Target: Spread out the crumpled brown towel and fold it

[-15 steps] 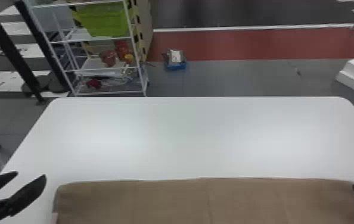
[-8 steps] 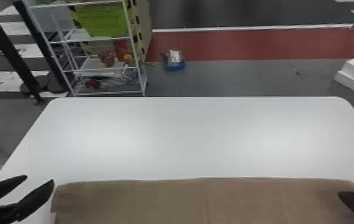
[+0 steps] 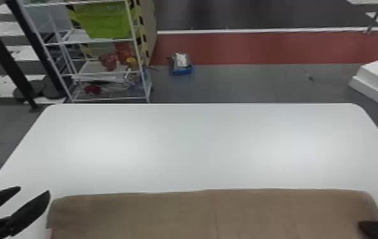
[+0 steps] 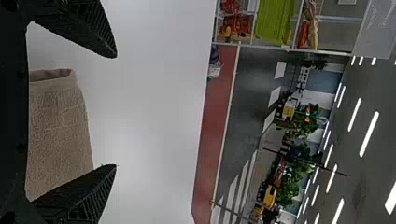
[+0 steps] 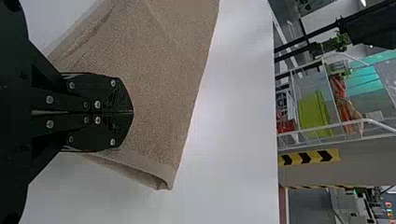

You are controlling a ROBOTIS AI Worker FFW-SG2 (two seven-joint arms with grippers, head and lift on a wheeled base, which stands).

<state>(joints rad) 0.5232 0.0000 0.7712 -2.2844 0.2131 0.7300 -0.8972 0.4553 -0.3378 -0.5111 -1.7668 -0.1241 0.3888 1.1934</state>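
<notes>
- Since the brown towel (image 3: 210,214) is laid lengthwise across the near part of the surface (image 3: 182,146), with its far edge nearly straight, both ends are left reachable, one by each arm. The left gripper (image 3: 34,189) is placed just beside the left end, its fingers apart, presumably so that the cloth is left undisturbed there. The right gripper (image 3: 361,225) is set at the opposite end, over the cloth.
- In the left wrist view, bare surface is seen between the parted fingertips, and the towel's end is seen farther back between the fingers; nothing is gripped.
- In the right wrist view, the fingers are brought together over the towel near its end, perhaps so that it can be pressed flat or steadied. Whether any cloth is pinched cannot be told. Layered edges are shown, so a fold may already have been made.
</notes>
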